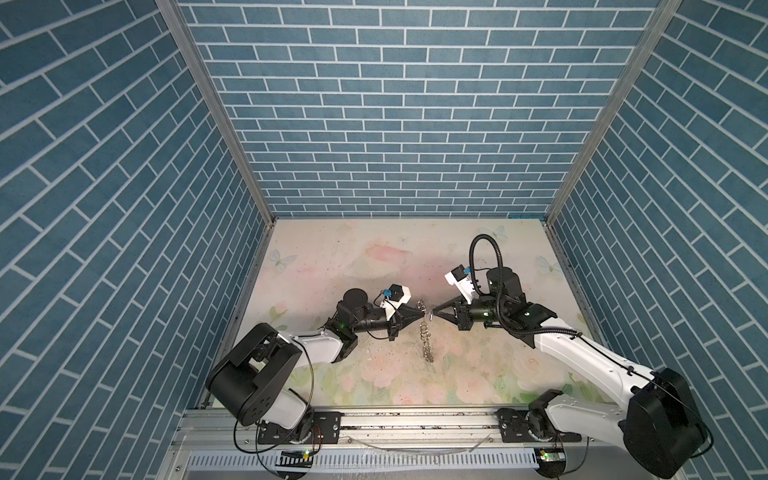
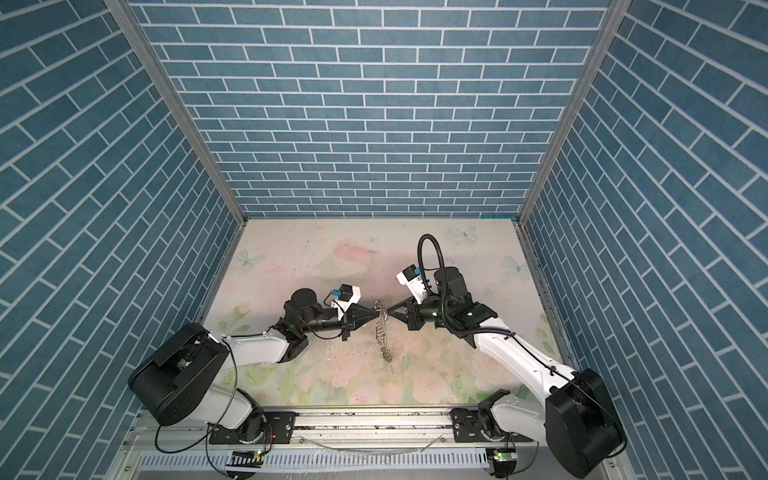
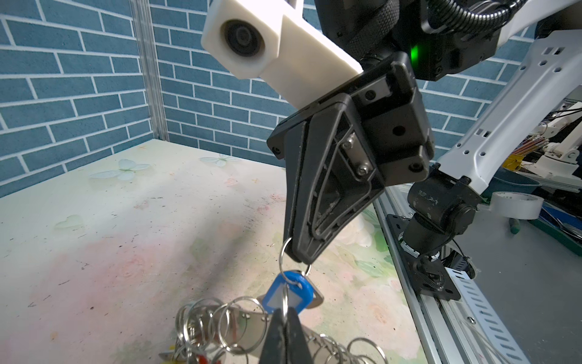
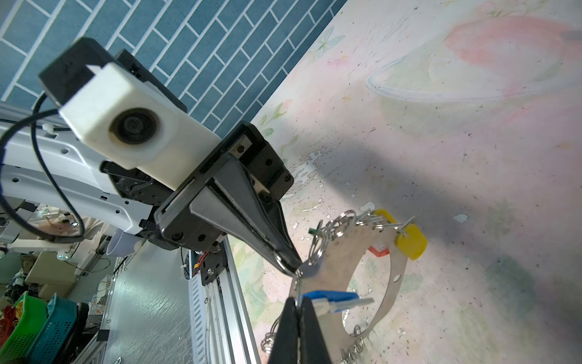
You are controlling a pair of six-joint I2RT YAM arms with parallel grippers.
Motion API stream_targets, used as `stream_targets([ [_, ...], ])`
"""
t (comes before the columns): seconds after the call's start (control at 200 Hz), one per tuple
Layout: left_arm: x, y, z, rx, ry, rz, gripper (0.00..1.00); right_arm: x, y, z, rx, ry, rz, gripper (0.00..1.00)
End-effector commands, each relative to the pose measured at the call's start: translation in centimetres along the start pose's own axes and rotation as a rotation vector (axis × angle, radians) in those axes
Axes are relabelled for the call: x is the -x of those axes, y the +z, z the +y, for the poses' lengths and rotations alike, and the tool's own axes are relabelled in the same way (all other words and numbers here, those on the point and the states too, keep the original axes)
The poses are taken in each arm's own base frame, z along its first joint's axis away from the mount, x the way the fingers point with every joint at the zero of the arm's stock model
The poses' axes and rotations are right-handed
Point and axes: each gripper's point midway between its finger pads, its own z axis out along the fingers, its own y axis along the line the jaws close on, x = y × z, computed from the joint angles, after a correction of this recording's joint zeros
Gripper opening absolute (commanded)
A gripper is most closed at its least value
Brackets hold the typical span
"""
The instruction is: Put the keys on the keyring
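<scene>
One keyring, a flat silvery hoop edged with many small split rings, hangs over the middle of the floral tabletop. It is pinched at its upper end, and I cannot tell whether its lower end touches the surface. Yellow and red tags hang on its far side. A blue-tagged key dangles at the top, right between the two tools. The left tool is clamped tight on the hoop's edge at a small ring. The right tool is closed narrow on the blue key's own split ring. Both arms reach inward from the near rail with forearms slanted toward the centre and the tools roughly level, tip to tip.
</scene>
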Motion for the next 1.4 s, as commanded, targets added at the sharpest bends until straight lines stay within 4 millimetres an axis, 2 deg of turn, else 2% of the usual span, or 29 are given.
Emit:
stream_targets([
  [0.0,1.8,0.0,-0.5,-0.016,0.08,-0.055,0.0,0.0,0.1,0.9,0.037,-0.036,0.003,0.0],
  [0.2,1.9,-0.2,-0.5,-0.005,0.102,-0.068,0.0,0.0,0.2,1.1,0.044,-0.026,-0.004,0.0],
  [0.8,1.7,-0.4,-0.6,-0.006,0.13,-0.09,0.0,0.7,0.9,-0.2,0.013,0.022,-0.04,0.0],
  [1.395,2.0,-0.1,-0.4,0.026,0.159,-0.131,0.0,0.2,1.7,-0.9,0.026,0.165,-0.038,0.0],
])
